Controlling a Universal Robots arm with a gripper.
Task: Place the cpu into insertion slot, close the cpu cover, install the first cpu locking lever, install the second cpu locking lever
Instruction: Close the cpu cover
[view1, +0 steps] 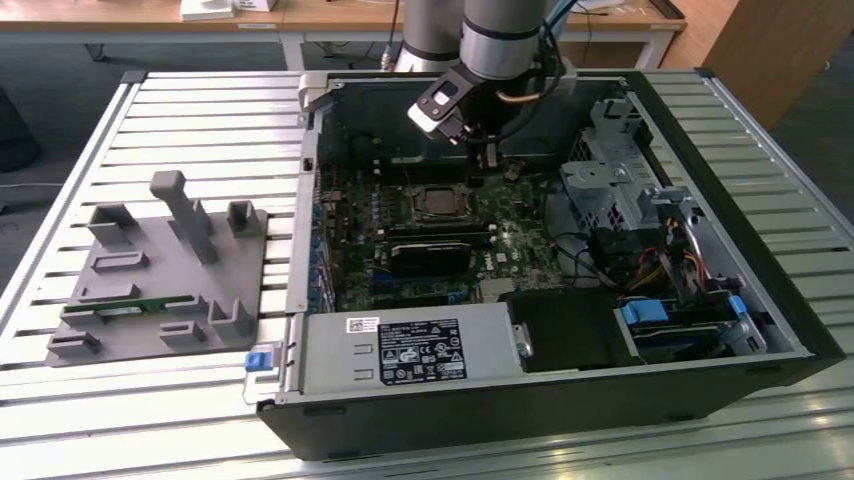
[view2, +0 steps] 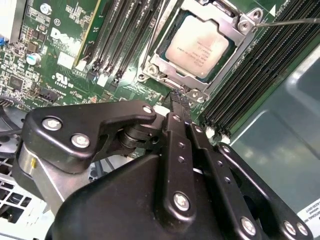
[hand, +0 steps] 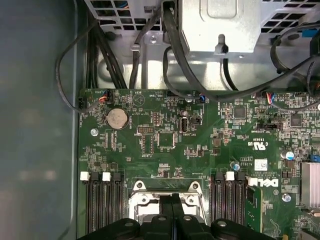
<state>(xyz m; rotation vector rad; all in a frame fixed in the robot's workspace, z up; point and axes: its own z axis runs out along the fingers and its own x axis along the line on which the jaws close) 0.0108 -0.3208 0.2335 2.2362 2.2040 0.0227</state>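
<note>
Silver-grey metal of the cpu (view2: 199, 47) shows face-up inside the insertion slot (view1: 414, 204) on the green circuit board (hand: 200, 150). The cpu cover (view2: 170, 67) lies flat over it and frames the chip through its cut-out. Judged from this, seating of the chip and closure of the cover are done.

Gripper (view2: 178, 100) condition: the two fingers are pressed together with no gap and nothing between them, as both wrist views show.

Key relation: in the exterior view, the slot lies at about 7 o'clock from the gripper, near it but not directly beneath it. In the second wrist view, the joined fingertips point toward the middle of one cover edge and stand just beside it. Contact with that edge cannot be confirmed.

A thin locking lever (view2: 290, 21) runs outward from one corner of the cover. Its long axis appears to lie crosswise to the line of the fingers. Whether this lever is latched cannot be told.
</note>
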